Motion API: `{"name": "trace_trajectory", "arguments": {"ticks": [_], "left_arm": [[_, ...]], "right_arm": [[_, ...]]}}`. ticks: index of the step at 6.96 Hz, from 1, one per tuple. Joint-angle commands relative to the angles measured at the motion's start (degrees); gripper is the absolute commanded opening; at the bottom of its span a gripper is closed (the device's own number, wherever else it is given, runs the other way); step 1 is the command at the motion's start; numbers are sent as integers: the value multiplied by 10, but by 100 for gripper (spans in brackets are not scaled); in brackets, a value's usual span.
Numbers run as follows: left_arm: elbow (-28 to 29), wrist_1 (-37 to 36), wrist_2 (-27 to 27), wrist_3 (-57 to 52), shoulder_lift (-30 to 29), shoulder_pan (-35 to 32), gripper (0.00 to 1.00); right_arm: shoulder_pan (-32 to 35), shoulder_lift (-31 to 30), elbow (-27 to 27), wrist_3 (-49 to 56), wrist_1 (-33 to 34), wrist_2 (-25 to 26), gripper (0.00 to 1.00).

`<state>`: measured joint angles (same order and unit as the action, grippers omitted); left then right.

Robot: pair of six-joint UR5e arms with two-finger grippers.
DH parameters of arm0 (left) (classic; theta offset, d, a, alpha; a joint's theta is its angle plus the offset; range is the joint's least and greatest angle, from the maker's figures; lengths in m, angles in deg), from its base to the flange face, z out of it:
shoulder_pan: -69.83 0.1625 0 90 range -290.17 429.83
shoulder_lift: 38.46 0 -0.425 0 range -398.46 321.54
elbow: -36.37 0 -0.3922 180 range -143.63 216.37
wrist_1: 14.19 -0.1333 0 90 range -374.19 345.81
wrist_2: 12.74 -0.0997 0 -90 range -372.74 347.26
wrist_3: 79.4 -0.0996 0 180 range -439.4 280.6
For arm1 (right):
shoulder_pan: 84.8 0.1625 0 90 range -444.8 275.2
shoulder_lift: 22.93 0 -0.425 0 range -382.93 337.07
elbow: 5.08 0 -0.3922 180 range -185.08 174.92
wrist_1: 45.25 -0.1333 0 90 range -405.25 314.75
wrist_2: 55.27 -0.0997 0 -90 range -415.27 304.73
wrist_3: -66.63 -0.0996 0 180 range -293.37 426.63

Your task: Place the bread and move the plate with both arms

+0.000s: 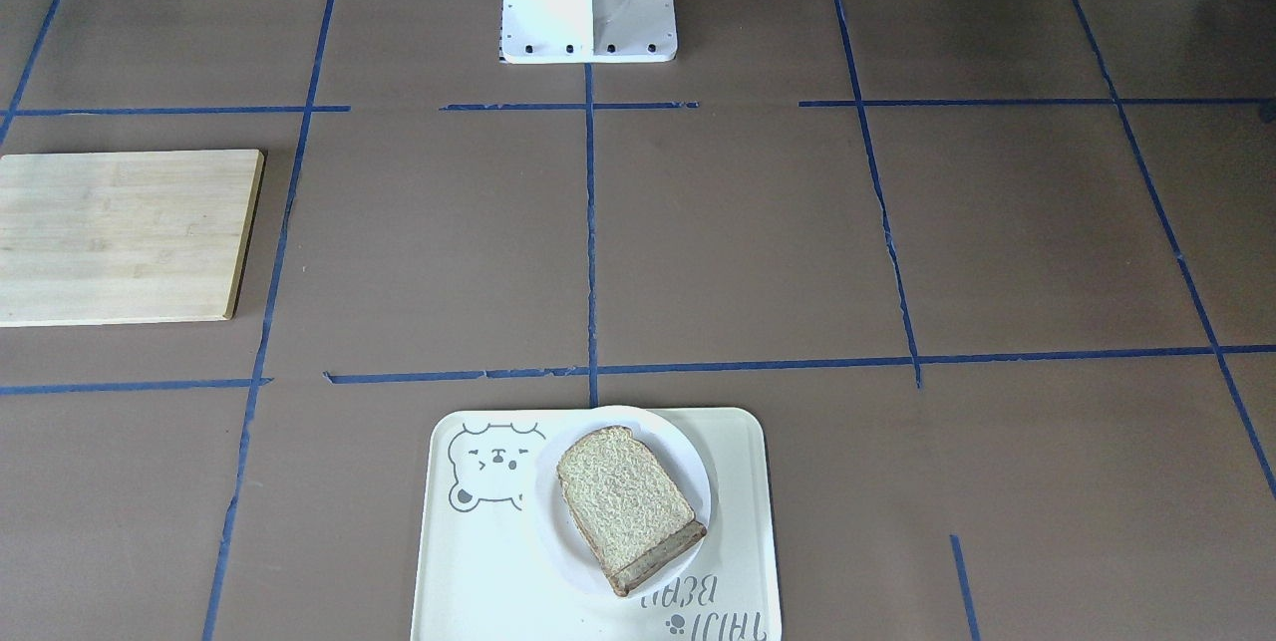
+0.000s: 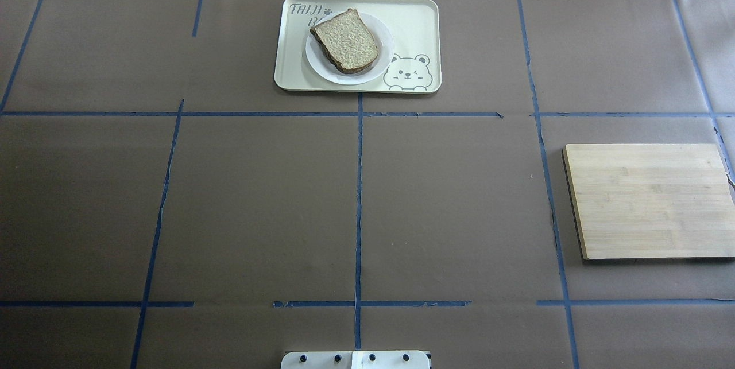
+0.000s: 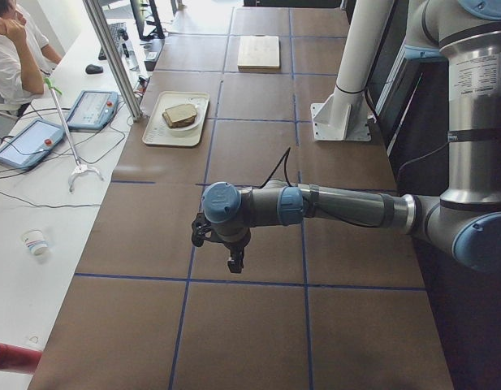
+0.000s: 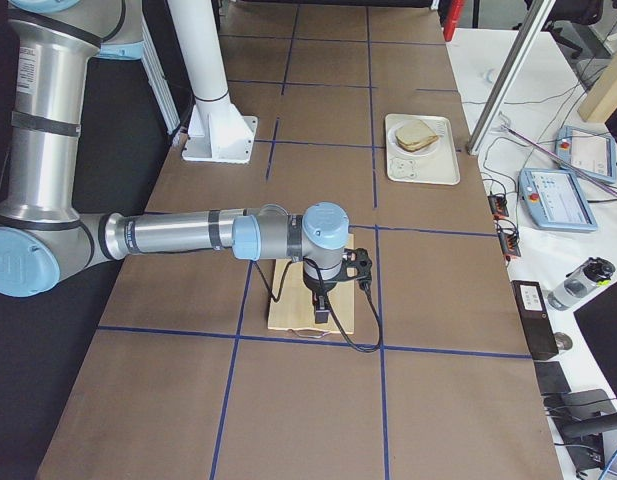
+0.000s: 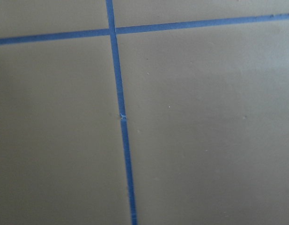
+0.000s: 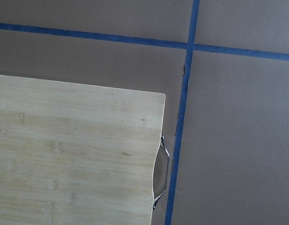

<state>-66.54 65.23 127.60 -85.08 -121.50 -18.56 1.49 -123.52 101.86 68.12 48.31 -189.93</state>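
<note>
Over on the left, the left gripper [image 3: 234, 262] hangs above the bare brown table [image 2: 258, 202] close to a blue tape line [image 5: 120, 108], well apart from the other things. The side view does not show how wide its fingers stand. At the far middle, the bread [image 2: 346, 41] lies flat on the plate [image 2: 386, 52], which sits on the bear tray [image 2: 416, 19]. To the right, the right gripper [image 4: 321, 312] hangs over the wooden board [image 2: 649, 199], near its metal handle [image 6: 162, 173]. I cannot tell its opening either.
</note>
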Motion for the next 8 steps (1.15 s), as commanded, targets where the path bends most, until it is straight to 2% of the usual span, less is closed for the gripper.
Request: {"name": "trace_trajectory", "arguments": {"ticks": [1, 5, 8], "left_arm": [[-3, 27, -84, 43, -7, -1, 100], [-3, 45, -80, 36, -5, -1, 100], [-45, 55, -82, 37, 2, -2, 100]], "right_arm": [[7, -2, -1, 0, 0, 5, 100], [7, -2, -2, 1, -3, 5, 100], [7, -4, 1, 2, 0, 4, 100]]}}
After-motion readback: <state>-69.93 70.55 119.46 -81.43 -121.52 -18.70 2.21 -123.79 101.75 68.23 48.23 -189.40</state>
